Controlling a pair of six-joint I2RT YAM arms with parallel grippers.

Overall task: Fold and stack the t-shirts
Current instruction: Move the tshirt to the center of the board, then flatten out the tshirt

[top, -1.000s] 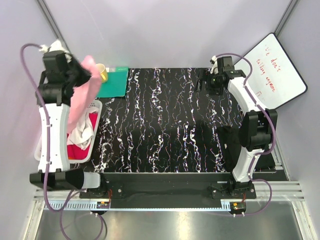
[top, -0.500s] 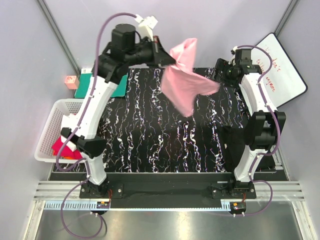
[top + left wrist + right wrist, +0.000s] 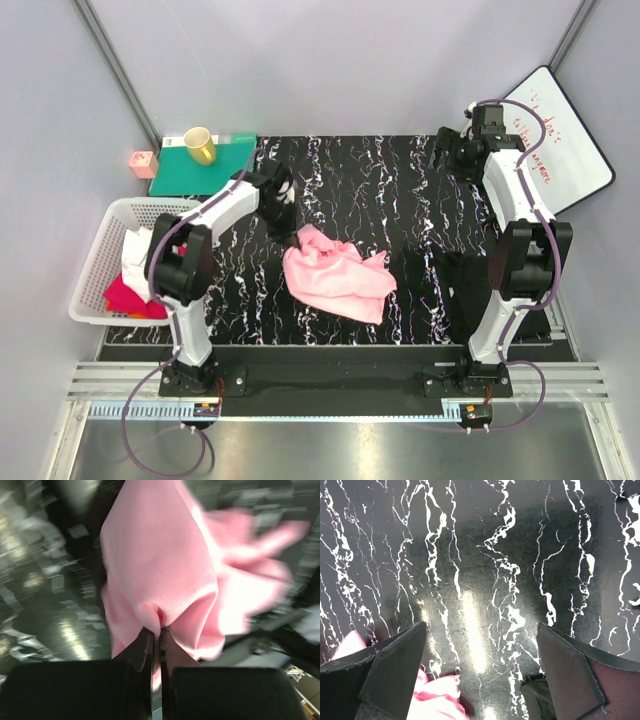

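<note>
Marbled table (image 3: pixel 420 210), pink t-shirt (image 3: pixel 335 275), whiteboard (image 3: pixel 565 150) scrawl unreadable

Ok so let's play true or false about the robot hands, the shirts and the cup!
1. The left gripper pinches the light pink t-shirt. True.
2. The right gripper holds a shirt too. False: it is open, with nothing between its fingers.
3. The light pink t-shirt is neatly folded. False: it lies crumpled on the table.
4. The yellow cup stands on the green mat. True.
5. The basket has nothing in it. False: a white t-shirt and a magenta-red t-shirt lie inside.
</note>
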